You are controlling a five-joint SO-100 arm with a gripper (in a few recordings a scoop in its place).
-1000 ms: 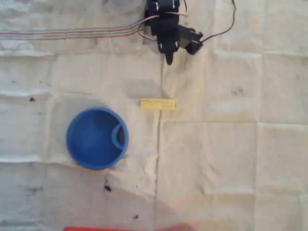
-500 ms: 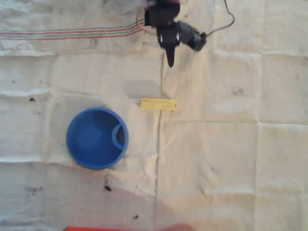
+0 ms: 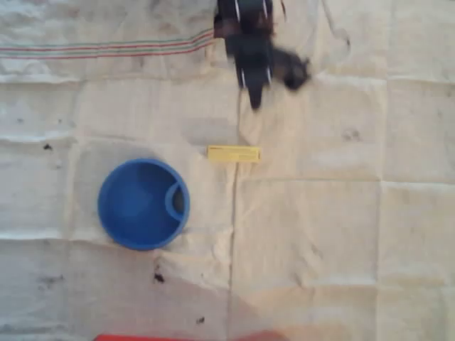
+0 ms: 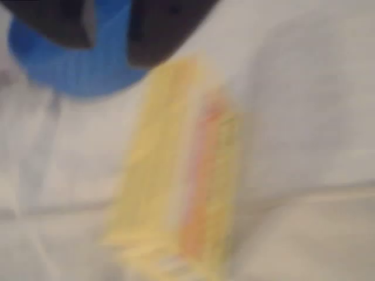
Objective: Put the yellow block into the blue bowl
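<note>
Overhead view: the end effector (image 3: 254, 99) hangs near the top edge of the scene, its dark tip pointing down the picture toward the yellow block (image 3: 234, 153). The block lies flat on the cloth-covered bench (image 3: 341, 234), below the tip and slightly to its left, clearly apart from it. The blue bowl (image 3: 143, 204) sits farther down and well to the left of the end effector, with the block between the two but nearer the bowl's upper right rim. The bowl is upright, its mouth open to receive the block, and a curved tab shows inside its right rim.

Wrist view: the yellow block (image 4: 176, 175) appears large and smeared just below the dark fingers (image 4: 158, 29), with the blue bowl (image 4: 76, 64) beyond it; the blur suggests the arm is in motion. The end effector grips nothing, and whether it is spread or closed cannot be told from the blurred pictures. The step in hand appears to be the approach: the block's long side lies crosswise, so a grip across its narrow width seems the likely aim.
</note>
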